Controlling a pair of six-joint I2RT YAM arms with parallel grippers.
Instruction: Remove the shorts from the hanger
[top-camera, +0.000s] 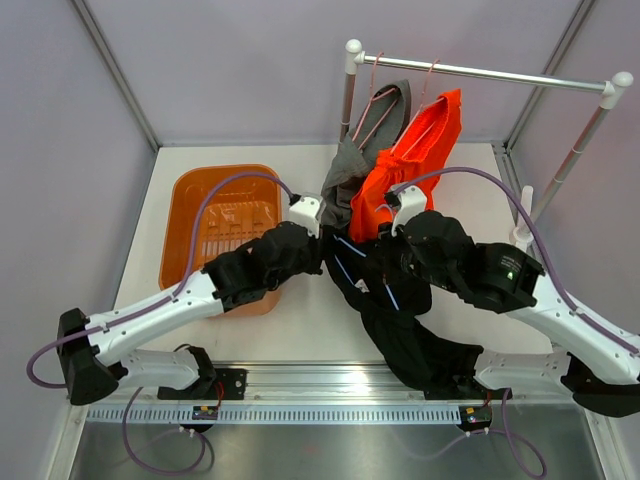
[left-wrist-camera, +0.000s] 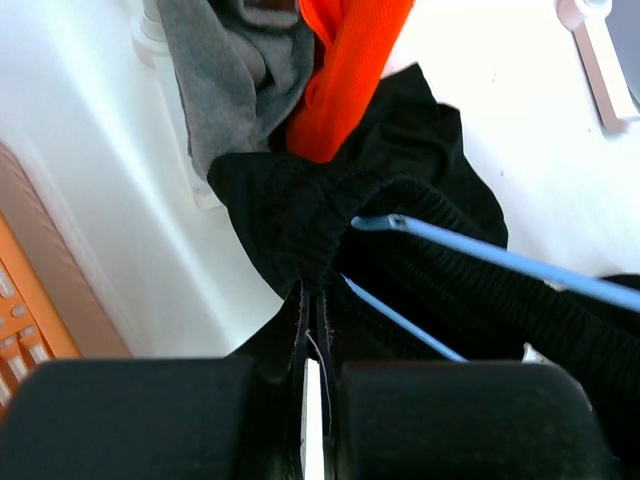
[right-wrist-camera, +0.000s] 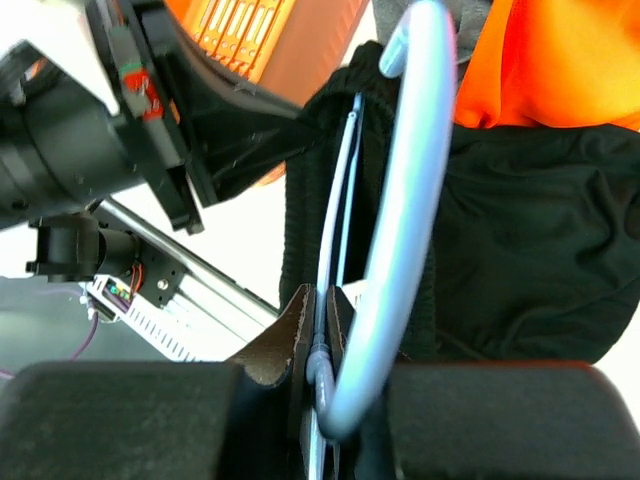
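Note:
The black shorts (top-camera: 405, 335) hang on a light blue hanger (top-camera: 349, 270) held over the table between my arms. My left gripper (top-camera: 322, 252) is shut on the black waistband (left-wrist-camera: 300, 225). My right gripper (top-camera: 372, 262) is shut on the blue hanger (right-wrist-camera: 400, 200) at the base of its hook, with black fabric (right-wrist-camera: 520, 240) behind. The blue wire (left-wrist-camera: 500, 258) crosses the waistband. The orange shorts (top-camera: 410, 160) and grey shorts (top-camera: 350, 165) hang on pink hangers from the rail (top-camera: 480, 72).
An orange basket (top-camera: 225, 225) lies on the table to the left, under my left arm. The white rack's posts (top-camera: 350, 90) stand at the back and at the right (top-camera: 575, 150). Grey walls close in three sides.

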